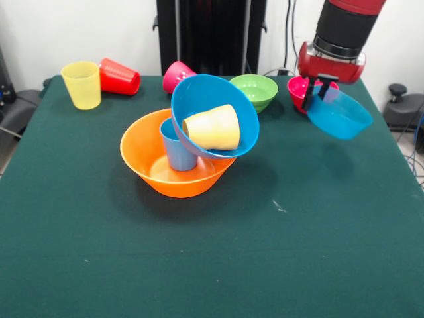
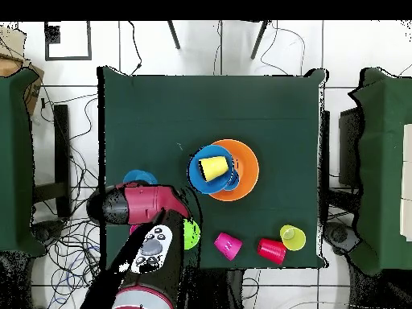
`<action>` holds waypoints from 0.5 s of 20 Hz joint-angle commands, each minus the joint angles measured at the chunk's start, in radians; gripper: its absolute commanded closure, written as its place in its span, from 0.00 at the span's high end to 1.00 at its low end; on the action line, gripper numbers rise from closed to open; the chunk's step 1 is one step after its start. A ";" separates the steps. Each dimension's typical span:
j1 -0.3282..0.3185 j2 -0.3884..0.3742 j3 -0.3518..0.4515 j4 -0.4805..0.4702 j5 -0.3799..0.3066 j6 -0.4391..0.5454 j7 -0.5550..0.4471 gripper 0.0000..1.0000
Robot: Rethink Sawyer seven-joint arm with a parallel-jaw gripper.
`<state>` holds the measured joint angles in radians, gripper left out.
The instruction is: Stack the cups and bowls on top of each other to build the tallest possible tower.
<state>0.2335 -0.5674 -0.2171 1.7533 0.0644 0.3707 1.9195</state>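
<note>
Nearest the camera, the large orange bowl [image 1: 177, 165] sits upright near the middle of the green table [image 1: 212, 265], forming the base of the tower. Inside it stands the light blue cup [image 1: 176, 150], and the large blue bowl [image 1: 213, 114] leans steeply on that cup, its mouth tipped toward the camera. Lying on its side within the blue bowl is the pale orange cup [image 1: 212, 127], its base facing left.

Toward the far right corner, the gripper [image 1: 318, 88] hangs above the cloth with its fingers pinched on the rim of the small blue bowl [image 1: 339, 114], which is lifted clear of the table and tilted. Just behind it the magenta bowl [image 1: 299, 87] rests at the far edge, with the green bowl [image 1: 256, 90] beside it.

Along the far edge to the left, the pink cup [image 1: 176, 74] lies tipped over behind the tower. At the far left corner the yellow cup [image 1: 81, 84] stands upright, and the red cup [image 1: 120, 77] lies on its side just beside it.
</note>
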 commanded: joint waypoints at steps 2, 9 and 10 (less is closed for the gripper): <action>0.014 0.002 0.122 0.026 0.034 0.033 0.147 0.00; 0.049 -0.007 0.082 0.004 0.058 0.073 0.189 0.00; 0.060 -0.004 0.072 -0.006 0.056 0.080 0.192 0.00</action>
<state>0.2522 -0.5744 -0.2152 1.7556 0.0742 0.3705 1.9197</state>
